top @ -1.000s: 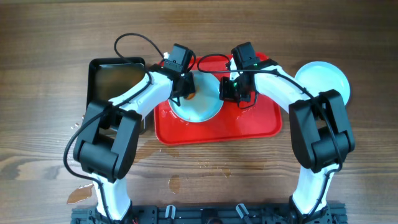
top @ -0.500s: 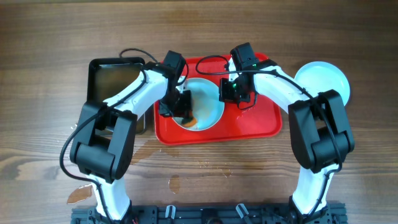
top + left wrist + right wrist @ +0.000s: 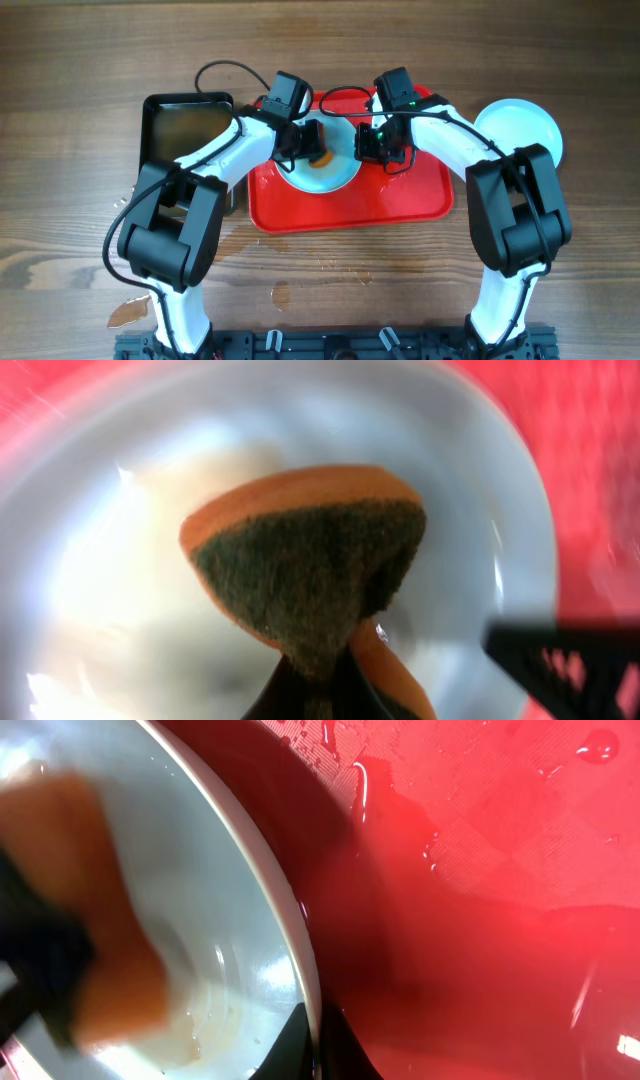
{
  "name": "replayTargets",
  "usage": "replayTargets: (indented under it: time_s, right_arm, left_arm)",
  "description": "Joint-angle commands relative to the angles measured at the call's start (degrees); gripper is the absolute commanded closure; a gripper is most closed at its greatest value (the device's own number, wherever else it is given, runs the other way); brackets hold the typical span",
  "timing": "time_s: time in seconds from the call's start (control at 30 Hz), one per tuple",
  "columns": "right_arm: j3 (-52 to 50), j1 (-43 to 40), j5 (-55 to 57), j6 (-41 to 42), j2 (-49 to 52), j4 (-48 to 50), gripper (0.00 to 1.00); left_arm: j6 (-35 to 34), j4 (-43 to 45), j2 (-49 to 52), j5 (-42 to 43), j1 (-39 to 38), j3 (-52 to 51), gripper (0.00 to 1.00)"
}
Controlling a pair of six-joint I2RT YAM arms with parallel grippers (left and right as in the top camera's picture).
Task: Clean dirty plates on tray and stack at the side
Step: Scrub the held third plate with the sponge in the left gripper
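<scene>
Plate (image 3: 325, 175): on the red tray (image 3: 420, 195), centre-left, under both arms
Other plate (image 3: 520, 125): on the worktop (image 3: 80, 60) just right of the tray; only 2 plates visible, no 3rd seen
Left fingers (image 3: 300, 700): pressed together on a sponge (image 3: 310, 560), pinched across its middle, sponge down in the plate's bowl
Right fingers (image 3: 345, 1055): clamped on the plate's right rim, 1 finger each side
Step (judged): scrubbing while the rim is held steady; stacking not yet done
Risk 1: wet rim could slip from the right pinch if the sponge shoves sideways; plate would skid on the wet tray
Risk 2: sponge is gripped only by its middle; a hard press could twist it loose
Risk 3: more water may spill; puddles (image 3: 290, 292) already on the worktop
Left wrist only: dark scrub face of the sponge, cloudy film on the plate
Right wrist only: droplets on the tray, faint brownish trace low in the bowl, the rim pinch itself
Overhead only: black pan (image 3: 180, 130) left of the tray, the other plate, the puddles
</scene>
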Motion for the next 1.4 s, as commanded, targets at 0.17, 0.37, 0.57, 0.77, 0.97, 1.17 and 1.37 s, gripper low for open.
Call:
replayTargets:
  time_s: [0.17,0.37,0.57,0.77,0.97,1.17,1.37]
  right_arm:
    - [-0.9,0.2,0.8,-0.2,1.3,-0.1,0.96]
    - [-0.9,0.2,0.8,-0.2,1.3,-0.1,0.96]
    - [-0.9,0.2,0.8,-0.1,1.3,-0.1,0.96]
    - [-0.9,0.2,0.8,-0.1,1.3,-0.2,0.96]
    - [-0.9,0.2,0.8,-0.2,1.3,-0.2,0.96]
    - [-0.9,0.2,1.0,-0.2,1.3,-0.1,0.96]
    - [-0.9,0.2,1.0,-0.2,1.6,0.3,0.96]
  left_arm:
    - [-9.2,-9.0,1.2,-20.8,0.3,-0.2,0.96]
    - [-6.3,-25.2,1.2,-4.3,0.2,-0.2,0.96]
    - [4.6,-25.4,1.2,21.0,0.2,-0.2,0.96]
    - [1.6,-12.4,1.2,15.6,0.2,-0.2,0.96]
    - [-7.4,-4.2,1.2,-12.9,0.2,-0.2,0.96]
    - [-9.4,-9.1,-1.1,-22.4,0.2,3.2,0.96]
    - [-9.0,-31.5,-8.7,-18.8,1.9,12.8,0.96]
